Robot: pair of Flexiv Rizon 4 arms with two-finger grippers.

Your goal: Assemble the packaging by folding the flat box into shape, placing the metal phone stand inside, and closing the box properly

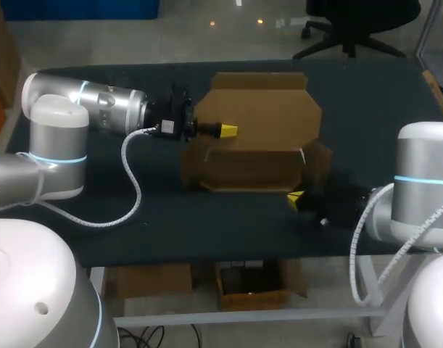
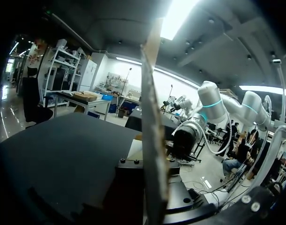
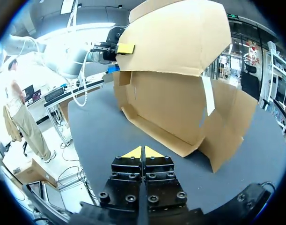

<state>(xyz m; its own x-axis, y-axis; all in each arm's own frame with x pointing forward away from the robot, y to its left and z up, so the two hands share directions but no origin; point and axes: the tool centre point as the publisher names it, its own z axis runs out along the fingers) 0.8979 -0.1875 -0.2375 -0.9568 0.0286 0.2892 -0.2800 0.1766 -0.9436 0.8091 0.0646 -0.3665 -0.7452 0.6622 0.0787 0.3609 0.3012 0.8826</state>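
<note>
Cardboard box (image 1: 261, 119) half-formed at mid-table (image 1: 170, 217); my left pincer (image 1: 225, 130) holds its lid, my right pincer (image 3: 143, 151) is closed on nothing.

The box's long axis runs side to side across the table as seen from the head view, with the open tray facing up and the lid panel (image 3: 175, 37) hinged on the far side, raised and leaning over the tray. My left pincer comes in from the left end and is clamped on the lid's edge, with one yellow tip showing on the outer face. My right pincer sits low over the table with its tips pressed together, just ahead of the front wall (image 3: 166, 108) near the box's right corner. A loose side flap (image 3: 227, 133) juts out there, beside it.
</note>
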